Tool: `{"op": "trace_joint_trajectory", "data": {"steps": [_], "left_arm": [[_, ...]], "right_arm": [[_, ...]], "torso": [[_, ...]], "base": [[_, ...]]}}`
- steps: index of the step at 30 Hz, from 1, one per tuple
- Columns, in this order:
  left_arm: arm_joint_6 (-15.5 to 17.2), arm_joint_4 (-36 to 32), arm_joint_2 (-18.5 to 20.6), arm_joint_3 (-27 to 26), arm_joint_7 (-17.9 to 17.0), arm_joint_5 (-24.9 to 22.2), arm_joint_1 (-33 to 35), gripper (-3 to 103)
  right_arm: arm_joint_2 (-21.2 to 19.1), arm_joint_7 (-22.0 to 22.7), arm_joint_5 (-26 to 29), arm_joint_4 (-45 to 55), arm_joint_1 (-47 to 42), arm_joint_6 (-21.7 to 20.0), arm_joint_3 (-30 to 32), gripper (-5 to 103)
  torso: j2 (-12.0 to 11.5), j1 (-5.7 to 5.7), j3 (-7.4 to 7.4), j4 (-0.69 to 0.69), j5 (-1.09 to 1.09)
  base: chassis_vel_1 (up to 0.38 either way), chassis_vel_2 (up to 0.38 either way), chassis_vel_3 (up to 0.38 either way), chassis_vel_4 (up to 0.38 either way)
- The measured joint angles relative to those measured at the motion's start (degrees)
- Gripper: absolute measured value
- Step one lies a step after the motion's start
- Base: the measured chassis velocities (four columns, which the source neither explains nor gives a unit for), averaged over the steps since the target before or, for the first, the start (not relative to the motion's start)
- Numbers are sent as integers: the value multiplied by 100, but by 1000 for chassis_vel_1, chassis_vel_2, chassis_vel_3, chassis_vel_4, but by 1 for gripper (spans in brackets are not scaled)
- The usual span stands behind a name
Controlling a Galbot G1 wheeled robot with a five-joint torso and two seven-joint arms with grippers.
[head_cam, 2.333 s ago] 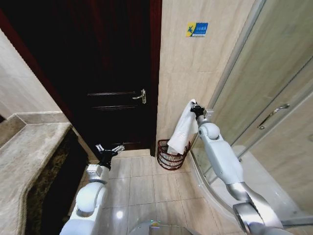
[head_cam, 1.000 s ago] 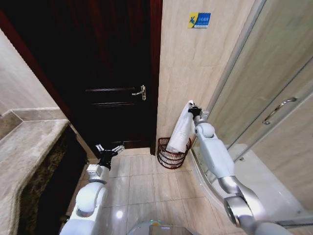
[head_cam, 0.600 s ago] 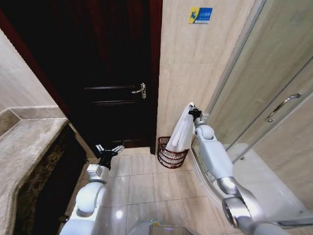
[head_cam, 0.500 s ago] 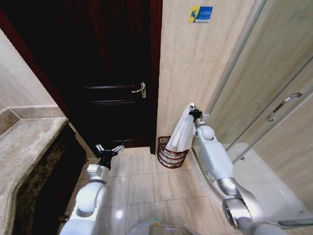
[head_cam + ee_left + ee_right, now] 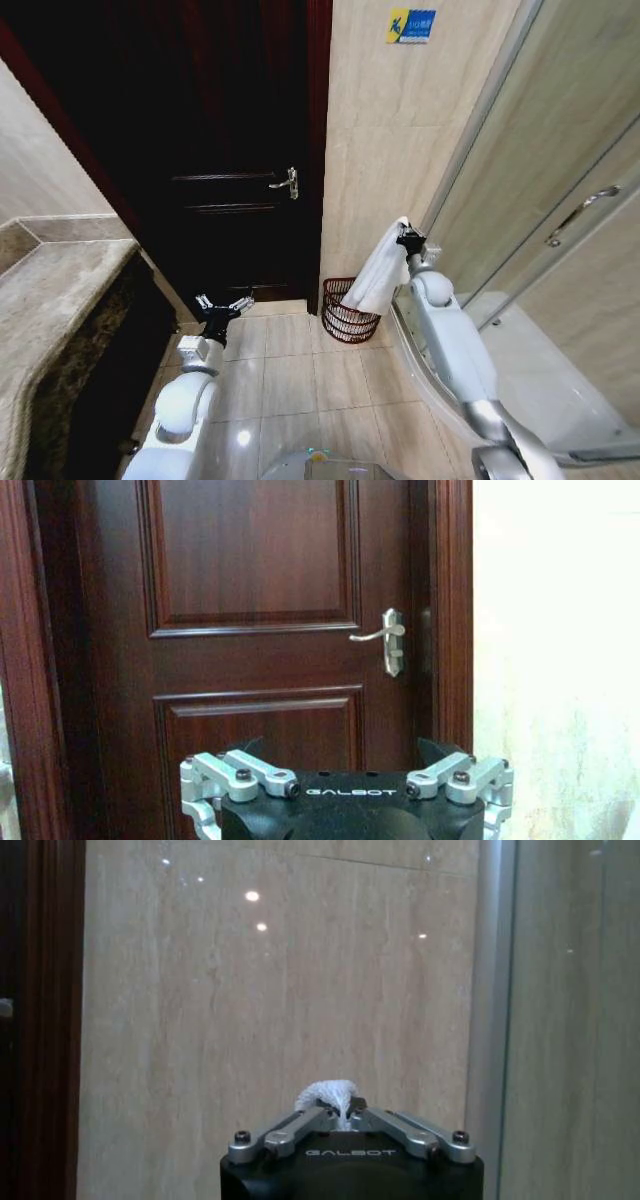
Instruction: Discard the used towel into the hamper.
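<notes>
A white towel (image 5: 380, 268) hangs from my right gripper (image 5: 405, 235), which is shut on its top end; its lower end reaches down to the rim of the hamper (image 5: 345, 312). The hamper is a round reddish-brown open-weave basket on the floor against the beige wall, beside the door frame. In the right wrist view a tuft of the towel (image 5: 328, 1095) sticks out between the closed fingers of the right gripper (image 5: 345, 1119). My left gripper (image 5: 224, 305) hangs open at about door-handle height, facing the dark door; its spread fingers (image 5: 235, 774) show in the left wrist view.
A dark wooden door (image 5: 230, 150) with a metal handle (image 5: 288, 183) stands left of the hamper. A glass shower enclosure (image 5: 540, 200) with a curved base fills the right. A marble counter (image 5: 50, 300) runs along the left. Open floor tiles (image 5: 300, 370) lie between.
The head camera has shifted a little. My right arm has drawn back and lowered slightly, carrying the towel so it hangs slanted over the hamper. The left arm has not moved.
</notes>
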Motion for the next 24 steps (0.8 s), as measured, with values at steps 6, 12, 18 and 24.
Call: {"op": "trace_joint_trajectory", "data": {"steps": [6,12,18,24], "left_arm": [[0,0,0,1,0,0,0,100],[0,0,0,0,0,0,0,100],[0,0,0,0,0,0,0,100],[0,0,0,1,0,0,0,100]], "right_arm": [[92,-40,-81,187,-405,126,179,2],[143,-51,-97,433,-790,196,298,2],[156,-54,-97,534,-960,225,365,2],[143,-53,-106,642,-1116,278,421,2]], "torso": [[12,6,7,0,1],[25,10,12,0,-1],[31,16,18,1,1],[37,20,21,1,2]], "base": [[0,0,0,0],[-18,16,11,-13],[-96,100,97,-94],[-118,120,123,-120]]}}
